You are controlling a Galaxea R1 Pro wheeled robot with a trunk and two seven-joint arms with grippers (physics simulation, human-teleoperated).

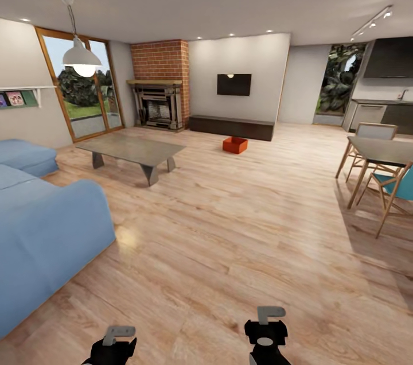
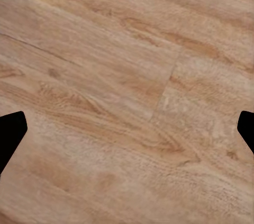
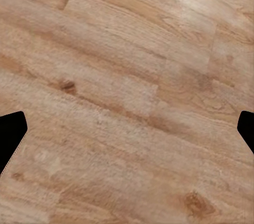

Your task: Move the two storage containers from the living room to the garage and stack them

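Observation:
I am in the living room, on its light wood-plank floor (image 1: 229, 227). An orange-red storage container (image 1: 235, 145) sits on the planks far ahead, just in front of the long dark low cabinet (image 1: 232, 127). My left gripper (image 1: 115, 348) and right gripper (image 1: 267, 336) hang low at the near edge of the head view, far from the container. In the wrist views the left gripper (image 2: 127, 129) and the right gripper (image 3: 127, 129) each stand open over bare planks, with nothing between the fingers. The garage is out of view.
A blue sofa (image 1: 40, 221) fills the near left. A grey coffee table (image 1: 132, 152) stands ahead to the left. A dining table with chairs (image 1: 381, 167) is at the right. The brick fireplace (image 1: 159, 86) and wall TV (image 1: 234, 84) are at the back.

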